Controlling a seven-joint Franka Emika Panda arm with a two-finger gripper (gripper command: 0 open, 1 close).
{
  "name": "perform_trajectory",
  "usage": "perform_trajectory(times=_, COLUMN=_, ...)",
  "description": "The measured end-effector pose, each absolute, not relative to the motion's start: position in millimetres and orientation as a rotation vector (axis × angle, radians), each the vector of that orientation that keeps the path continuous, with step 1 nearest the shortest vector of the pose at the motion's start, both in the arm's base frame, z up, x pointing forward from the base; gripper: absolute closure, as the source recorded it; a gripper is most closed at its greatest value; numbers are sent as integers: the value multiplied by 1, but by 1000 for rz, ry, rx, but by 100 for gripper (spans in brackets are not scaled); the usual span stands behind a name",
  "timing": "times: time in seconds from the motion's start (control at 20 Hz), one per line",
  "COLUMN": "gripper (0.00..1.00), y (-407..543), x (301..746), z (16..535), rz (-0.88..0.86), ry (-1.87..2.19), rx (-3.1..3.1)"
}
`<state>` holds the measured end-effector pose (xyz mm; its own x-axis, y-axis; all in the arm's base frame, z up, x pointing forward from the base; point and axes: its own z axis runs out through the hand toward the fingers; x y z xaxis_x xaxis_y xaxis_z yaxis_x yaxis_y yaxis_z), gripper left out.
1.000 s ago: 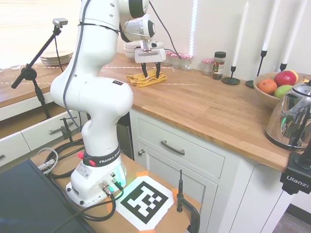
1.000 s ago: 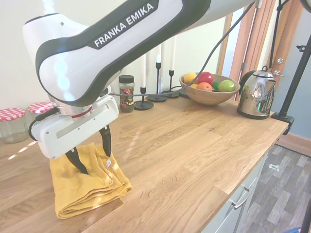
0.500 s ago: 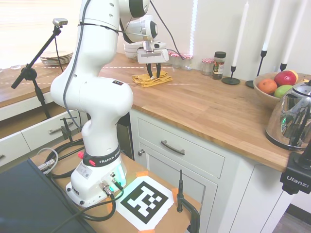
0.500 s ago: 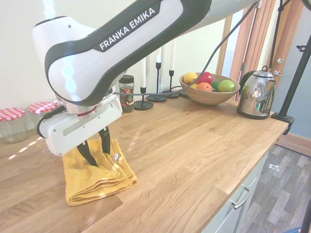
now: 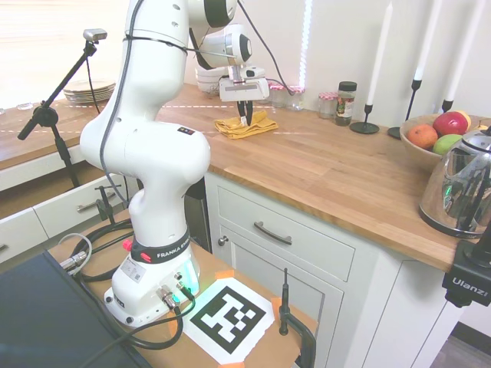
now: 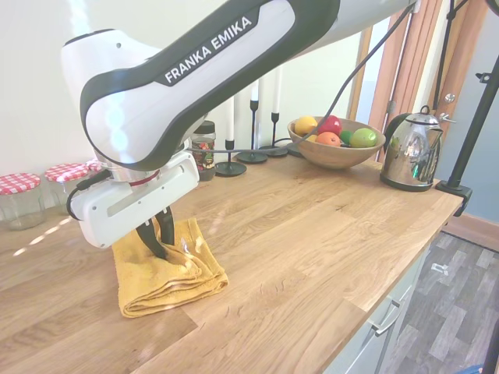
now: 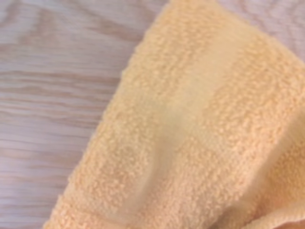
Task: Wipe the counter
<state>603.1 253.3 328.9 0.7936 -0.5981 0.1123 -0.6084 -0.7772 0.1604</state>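
Jaws [image 6: 158,238] pinched nearly closed on bunched fold of yellow towel [image 6: 168,269], pointing straight down. Towel lies crumpled on wooden table [image 6: 312,234], toward back-wall end near red-lidded jars [image 6: 19,199]. Fruit bowl [image 6: 335,142], kettle [image 6: 411,149] well apart at far end. Wrist view: terry cloth over wood grain.

White arm [image 5: 146,153], glossy rounded segments, dark grey bands showing at the joints. "FRANKA EMIKA" lettering in white is running along a dark band on the forearm [image 6: 207,51]. Black cable is trailing along the upper links. The hand [image 6: 158,236] is wearing a white boxy housing with two black, tapering fingers [image 6: 166,226].
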Motion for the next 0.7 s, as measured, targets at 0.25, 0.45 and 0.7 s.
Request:
perform_trajectory(times=0.25, gripper=100, y=250, x=603, z=329, rz=88, ry=-952, rx=2796)
perform_trajectory(times=0.45, gripper=100, y=243, x=604, z=329, rz=87, ry=-959, rx=2795)
perform_trajectory(times=0.7, gripper=100, y=211, x=606, z=329, rz=85, ry=-978, rx=2800)
